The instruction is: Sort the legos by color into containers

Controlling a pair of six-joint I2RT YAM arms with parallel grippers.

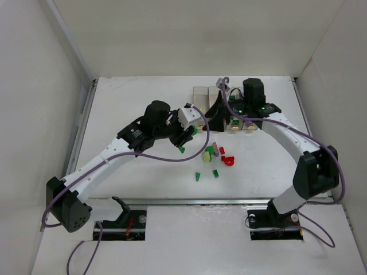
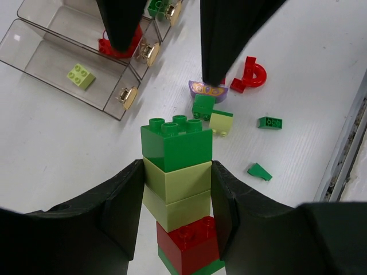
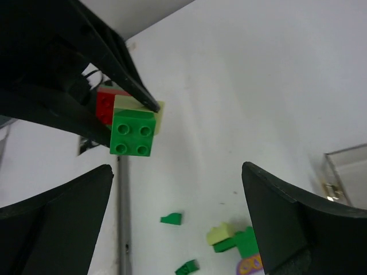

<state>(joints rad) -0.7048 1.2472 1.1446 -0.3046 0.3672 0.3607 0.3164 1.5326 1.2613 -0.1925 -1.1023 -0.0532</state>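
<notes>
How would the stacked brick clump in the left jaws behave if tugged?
The brick clump looks rigid, hard plastic, likely light. Gripped only at its pale middle bricks, the green top brick would probably snap off rather than bend.

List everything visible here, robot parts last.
brick stack: 1, green, pale yellow-green, red, green downward; gripped above table
containers: joined row, clear, far table side; count partly hidden
pale brick: 1, pale yellow-green, in one container
red piece: 1, red, next container
green brick: at least 1, green, container beyond
purple piece: 1, purple, table
loose green brick: 1, green, beside purple piece
loose pale brick: 1, pale yellow-green, beside it
small green brick: 1, green, table
green wedge: 1, green, table
red curved piece: 1, red, table
table: 1, white
left end effector: 1, black, shut on stack
right end effector: 1, black, open, near containers
</notes>
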